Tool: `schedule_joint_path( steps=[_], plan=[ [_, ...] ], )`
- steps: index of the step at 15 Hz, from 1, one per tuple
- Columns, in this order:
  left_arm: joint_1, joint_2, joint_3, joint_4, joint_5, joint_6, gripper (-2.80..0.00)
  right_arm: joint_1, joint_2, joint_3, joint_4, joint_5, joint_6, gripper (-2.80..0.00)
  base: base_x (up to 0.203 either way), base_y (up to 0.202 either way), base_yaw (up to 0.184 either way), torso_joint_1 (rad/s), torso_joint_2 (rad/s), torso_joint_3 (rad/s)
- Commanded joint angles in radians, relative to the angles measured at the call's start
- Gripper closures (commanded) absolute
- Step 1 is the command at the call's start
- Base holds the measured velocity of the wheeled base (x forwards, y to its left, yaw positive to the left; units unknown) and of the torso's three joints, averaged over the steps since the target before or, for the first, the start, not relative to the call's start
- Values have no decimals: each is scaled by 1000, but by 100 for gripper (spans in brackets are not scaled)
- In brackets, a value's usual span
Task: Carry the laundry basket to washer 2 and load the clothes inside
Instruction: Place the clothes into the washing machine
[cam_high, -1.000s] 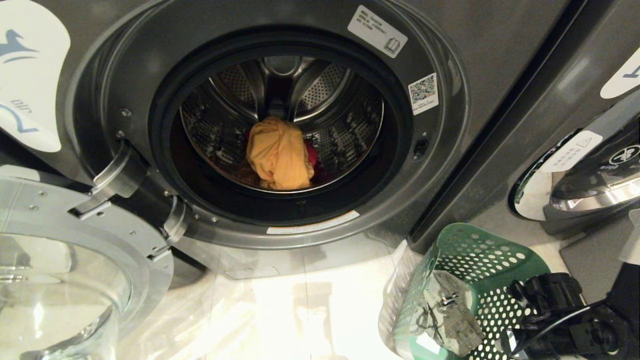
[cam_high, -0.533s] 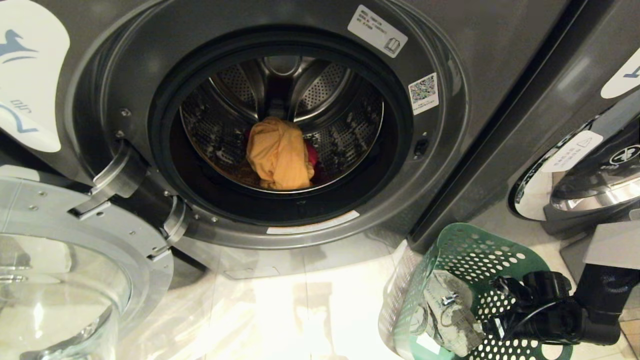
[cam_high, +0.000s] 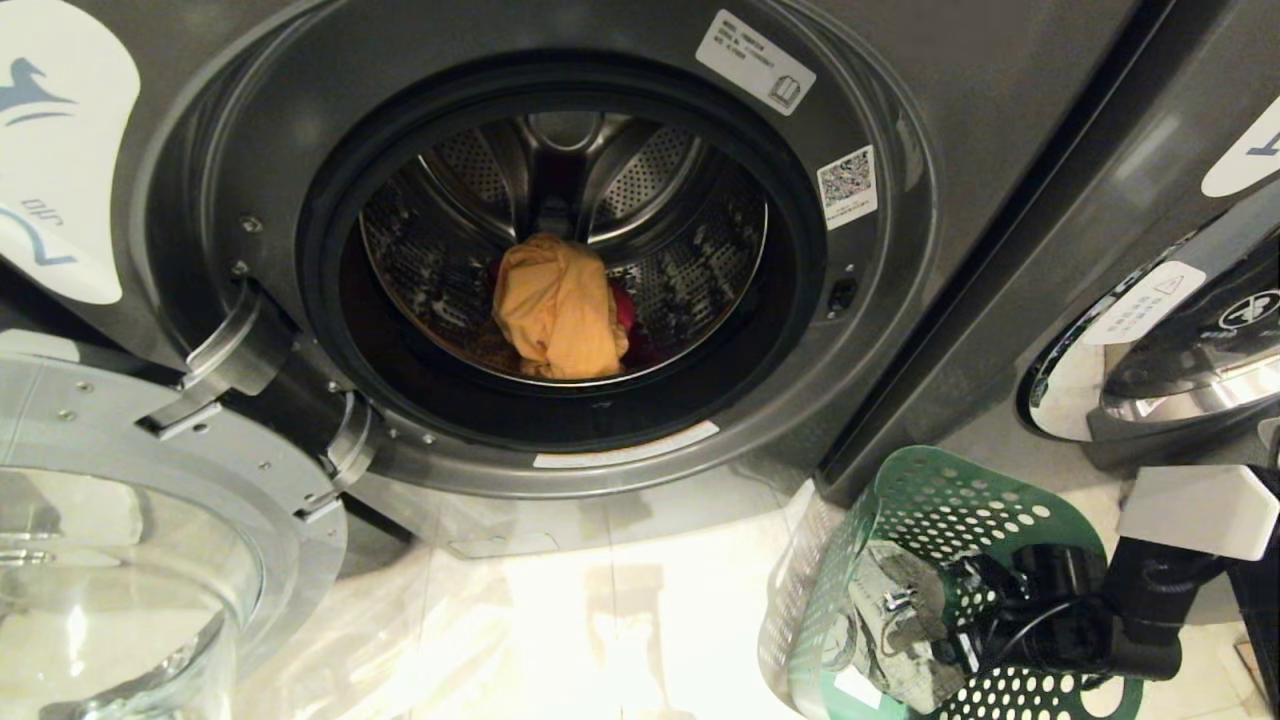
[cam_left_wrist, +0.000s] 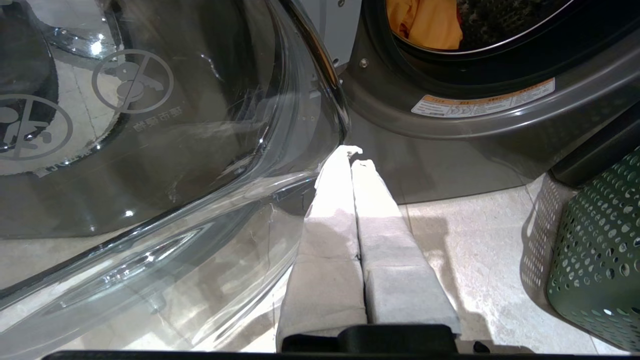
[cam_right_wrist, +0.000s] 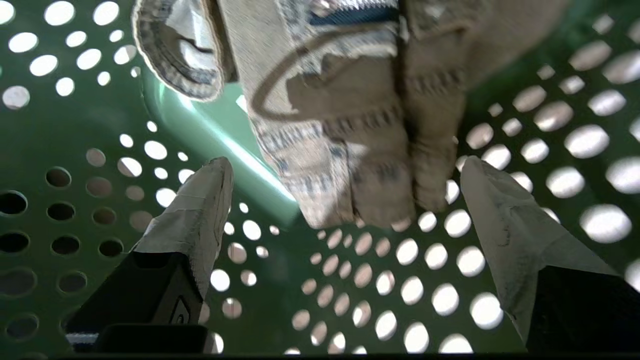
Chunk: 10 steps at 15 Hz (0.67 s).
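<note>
Two garments lie inside the drum of washer 2 (cam_high: 560, 250): yellow-orange garment (cam_high: 556, 308) in front, magenta-pink garment (cam_high: 624, 305) showing just behind it. Door (cam_high: 130, 520) swung open at the robot's left. Laundry basket (cam_high: 940, 500) stands on the floor beside the washer, holding one grey-beige patterned garment (cam_right_wrist: 345, 125). Right end effector (cam_right_wrist: 345, 190): has pushed deeper into the basket over the last second, fingers now spread wide either side of that garment, not yet touching it. Left end effector (cam_left_wrist: 352, 155): closed, empty, parked near the door. Judged: loading continues, third item next.
</note>
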Motion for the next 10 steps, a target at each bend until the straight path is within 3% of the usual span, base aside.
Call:
schedule_joint_path(
  steps=[1, 3, 5, 10],
  plan=[
    [1, 0, 40, -1, 0, 0, 0, 23, 31, -38, -6, -1, 2, -280, 0, 0, 0, 0, 0, 0],
    [1, 0, 40, -1, 0, 0, 0, 29, 55, -70, -4, -19, 7, -280, 0, 0, 0, 0, 0, 0],
    [1, 0, 40, -1, 0, -1, 0, 32, 77, -122, 3, -105, 8, -280, 0, 0, 0, 0, 0, 0],
    [1, 0, 40, -1, 0, -1, 0, 31, 95, -242, 111, -124, -1, -280, 0, 0, 0, 0, 0, 0]
  ],
)
